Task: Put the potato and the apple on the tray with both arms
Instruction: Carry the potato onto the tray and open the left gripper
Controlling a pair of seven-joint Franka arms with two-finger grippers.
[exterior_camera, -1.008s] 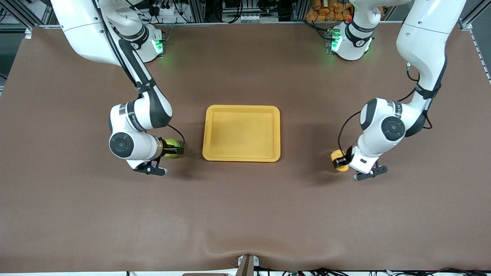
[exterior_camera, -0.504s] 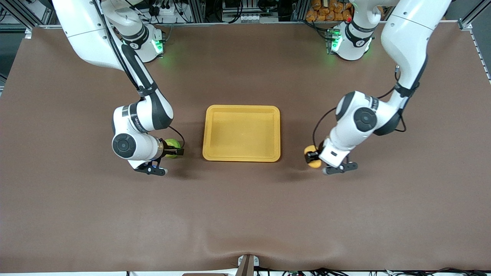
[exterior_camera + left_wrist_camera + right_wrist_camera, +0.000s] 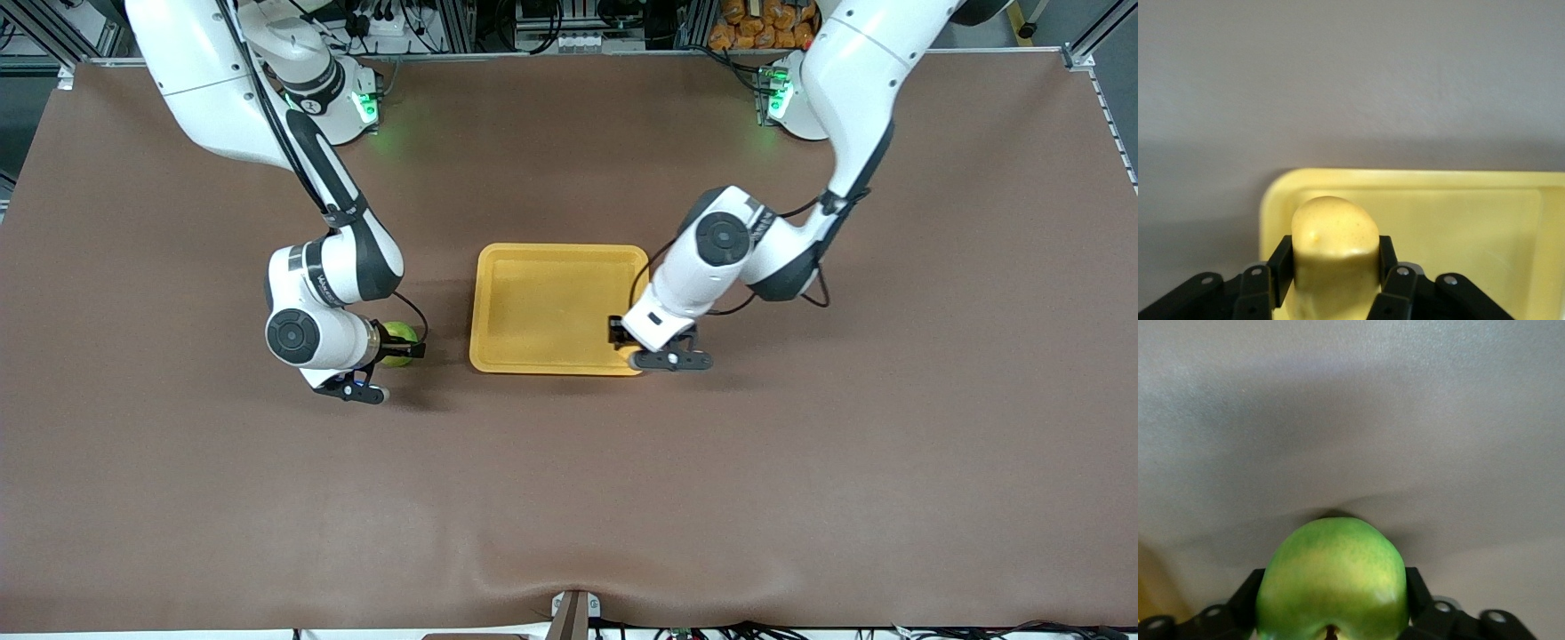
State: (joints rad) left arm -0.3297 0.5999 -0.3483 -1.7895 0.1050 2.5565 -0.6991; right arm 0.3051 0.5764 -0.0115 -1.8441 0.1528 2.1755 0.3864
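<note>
Front view: tray (image 3: 533, 302) at table centre. Left gripper (image 3: 625, 342) over the tray's corner nearest the camera at the left arm's end, potato mostly hidden. Right gripper (image 3: 402, 343) over bare table toward the right arm's end, starting to close around the apple (image 3: 399, 340).

Left wrist view: potato (image 3: 1335, 250) pinched between both fingers (image 3: 1281, 270), just over the tray rim (image 3: 1281, 190). Risk: release here may land it on the rim and roll off.

Right wrist view: apple (image 3: 1333, 581) between the closing fingers, not yet gripped; no tray beneath. Risk: round fruit may roll if dropped early.
</note>
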